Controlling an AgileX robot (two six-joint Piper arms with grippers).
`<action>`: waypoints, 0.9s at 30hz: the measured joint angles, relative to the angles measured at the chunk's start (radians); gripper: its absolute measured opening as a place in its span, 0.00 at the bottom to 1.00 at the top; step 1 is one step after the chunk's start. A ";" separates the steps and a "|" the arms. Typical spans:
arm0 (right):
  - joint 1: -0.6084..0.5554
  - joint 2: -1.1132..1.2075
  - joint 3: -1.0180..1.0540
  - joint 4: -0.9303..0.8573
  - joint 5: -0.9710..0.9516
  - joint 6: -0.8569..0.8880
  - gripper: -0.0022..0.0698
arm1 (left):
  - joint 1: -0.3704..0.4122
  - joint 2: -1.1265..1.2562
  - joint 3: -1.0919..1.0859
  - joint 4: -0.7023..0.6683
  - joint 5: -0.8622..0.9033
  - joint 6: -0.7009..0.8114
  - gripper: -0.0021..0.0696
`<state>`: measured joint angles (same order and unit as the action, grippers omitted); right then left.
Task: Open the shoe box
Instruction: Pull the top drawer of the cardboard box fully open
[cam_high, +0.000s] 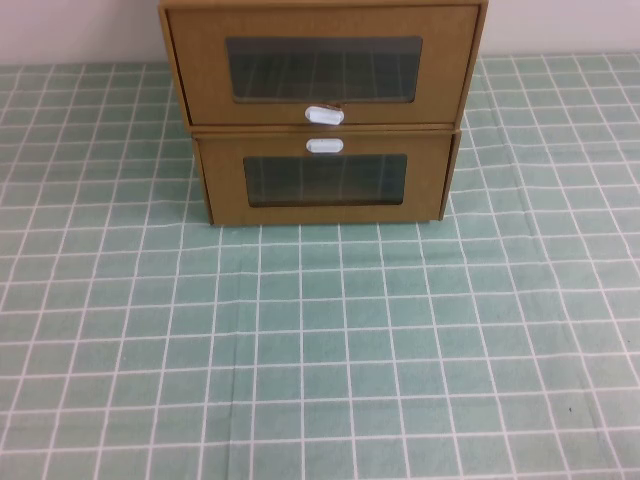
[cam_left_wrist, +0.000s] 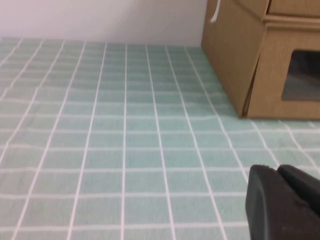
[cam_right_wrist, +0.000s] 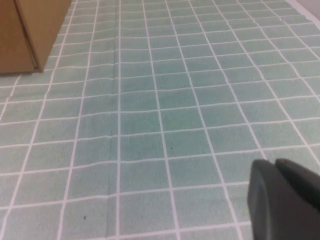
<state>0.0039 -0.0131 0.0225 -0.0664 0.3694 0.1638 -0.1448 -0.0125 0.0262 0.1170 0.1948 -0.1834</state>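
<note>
Left fingers (cam_left_wrist: 281, 192), right fingers (cam_right_wrist: 280, 196) closed before shoe box (cam_high: 440, 100).

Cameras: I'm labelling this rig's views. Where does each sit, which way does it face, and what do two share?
High view: raised on the robot's side, angled down at the box and cloth; no arm shows.
Left wrist view: on the left arm, low over the cloth, facing the box's left corner; the left gripper shows.
Right wrist view: on the right arm, low over the cloth, facing the box's right corner; the right gripper shows, jaws shut.
Shared: all three see box and cloth.
</note>
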 joint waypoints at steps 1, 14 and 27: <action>0.000 0.000 0.000 0.000 0.000 0.000 0.01 | 0.000 0.000 0.000 0.000 0.000 0.000 0.02; 0.000 0.000 0.000 0.002 0.000 0.000 0.01 | 0.000 0.000 0.000 0.033 0.077 0.025 0.02; 0.000 0.000 0.000 0.003 0.000 0.000 0.01 | 0.000 0.000 0.000 0.040 0.115 0.033 0.02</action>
<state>0.0039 -0.0131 0.0225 -0.0637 0.3694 0.1638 -0.1448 -0.0125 0.0262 0.1566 0.3094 -0.1507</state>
